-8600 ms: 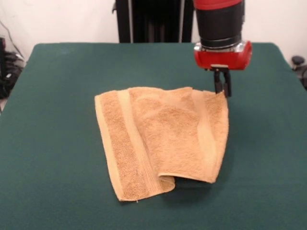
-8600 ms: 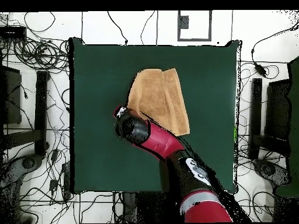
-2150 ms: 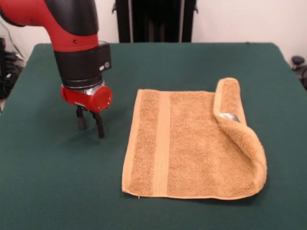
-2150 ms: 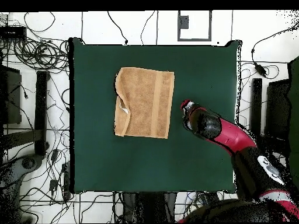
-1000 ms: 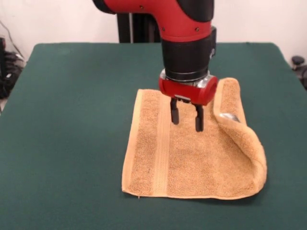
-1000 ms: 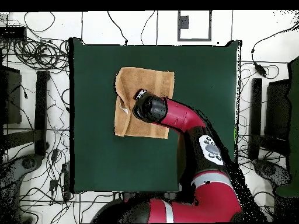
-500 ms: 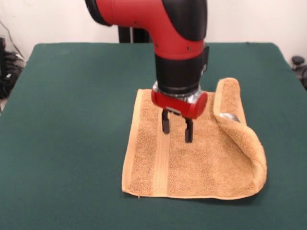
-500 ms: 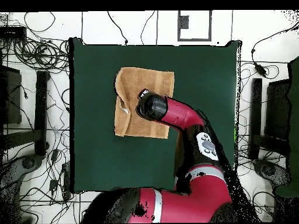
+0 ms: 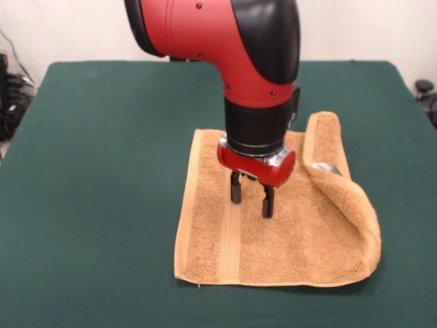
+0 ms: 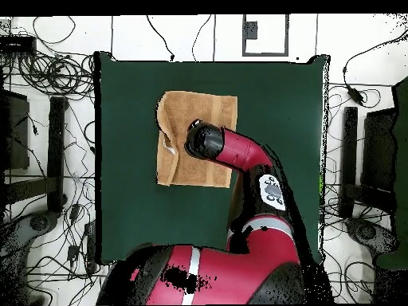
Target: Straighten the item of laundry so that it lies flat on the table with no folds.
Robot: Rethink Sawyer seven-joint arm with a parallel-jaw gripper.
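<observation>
The orange-tan towel, the item of laundry [image 9: 293,232] [image 10: 177,163], lies mostly spread on the dark green table [image 9: 95,171] [image 10: 127,207]. In the front view its right edge is folded back over itself in a raised curl [image 9: 345,188], with a small tag showing under the fold. A flat woven band [image 9: 231,239] runs along its left part. My gripper [image 9: 251,199] hangs open just above the towel's middle, next to the band, with nothing between its fingers. In the overhead view the arm's head [image 10: 204,141] covers the towel's centre and hides the gripper.
In the overhead view, cables and stands [image 10: 48,127] surround the table on the floor. The robot's red body [image 10: 207,283] overhangs the table's bottom edge.
The gripper has come from the table left of the towel to over the towel, and in the last half second has sunk slightly lower and nearer. The towel has moved since the earliest pictures, but not since the gripper was left of it.
</observation>
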